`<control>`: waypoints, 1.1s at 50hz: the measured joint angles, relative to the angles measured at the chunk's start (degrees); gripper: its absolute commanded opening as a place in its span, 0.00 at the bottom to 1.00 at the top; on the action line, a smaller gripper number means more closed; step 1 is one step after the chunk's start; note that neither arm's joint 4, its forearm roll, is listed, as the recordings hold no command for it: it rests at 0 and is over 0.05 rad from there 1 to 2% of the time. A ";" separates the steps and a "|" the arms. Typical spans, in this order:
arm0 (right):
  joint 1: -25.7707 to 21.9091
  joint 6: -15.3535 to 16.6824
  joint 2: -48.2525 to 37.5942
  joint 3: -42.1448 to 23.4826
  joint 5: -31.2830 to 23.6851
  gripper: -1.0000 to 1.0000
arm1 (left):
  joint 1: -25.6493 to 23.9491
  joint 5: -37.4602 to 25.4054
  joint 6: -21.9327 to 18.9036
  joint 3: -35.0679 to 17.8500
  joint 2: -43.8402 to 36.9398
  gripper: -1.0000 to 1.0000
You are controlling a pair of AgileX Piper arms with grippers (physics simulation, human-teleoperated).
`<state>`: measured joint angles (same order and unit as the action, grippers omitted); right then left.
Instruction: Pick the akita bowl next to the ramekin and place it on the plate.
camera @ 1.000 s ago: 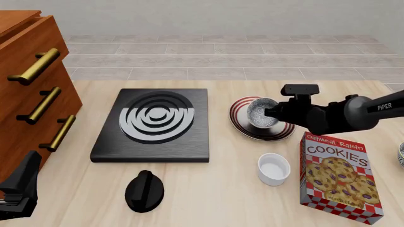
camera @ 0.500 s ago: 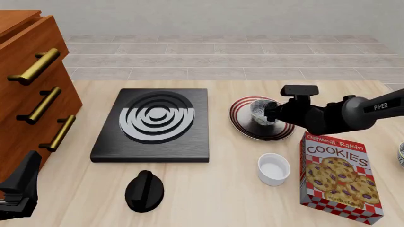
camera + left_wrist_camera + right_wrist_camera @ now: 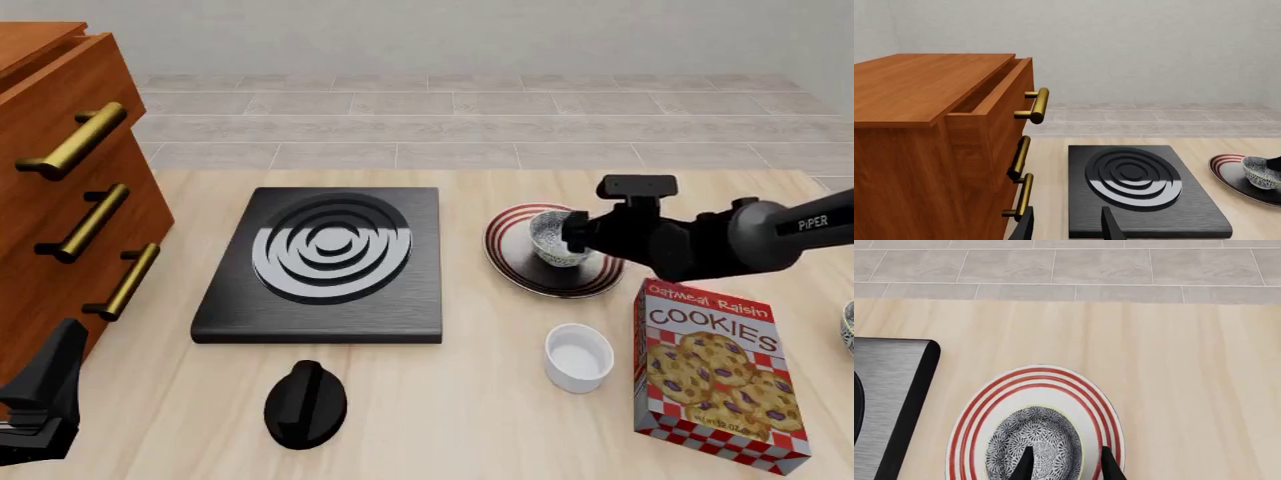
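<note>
The speckled akita bowl stands upright on the red-ringed plate, right of the stove. My right gripper is at the bowl's right side. In the right wrist view its fingers straddle the rim of the akita bowl, one inside and one outside, spread wide, so the right gripper looks open. The plate rings the bowl. The white ramekin sits nearer me, apart from both. My left gripper is open and empty at the front left by the drawers.
A black stove lies mid-table with a black knob-like object in front of it. A wooden drawer cabinet with brass handles fills the left. A cookies box stands right of the ramekin. Another patterned dish peeks in at the right edge.
The bowl came down from a raised, tilted hold and now rests upright on the plate. The right gripper moved slightly up and to the right. The left arm stayed still.
</note>
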<state>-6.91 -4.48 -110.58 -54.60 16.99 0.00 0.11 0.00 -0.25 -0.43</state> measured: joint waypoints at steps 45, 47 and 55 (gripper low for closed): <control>1.32 0.90 9.75 1.08 -4.24 1.00 | 0.00 0.00 0.00 0.00 0.00 1.00; 1.32 0.87 10.26 1.28 -4.36 1.00 | 0.00 0.00 0.00 0.00 0.00 1.00; 1.42 0.76 12.02 2.01 -4.74 1.00 | 0.00 0.00 0.00 0.00 0.00 1.00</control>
<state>-5.49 -3.72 -98.56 -52.59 12.25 0.00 0.11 0.00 -0.25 -0.43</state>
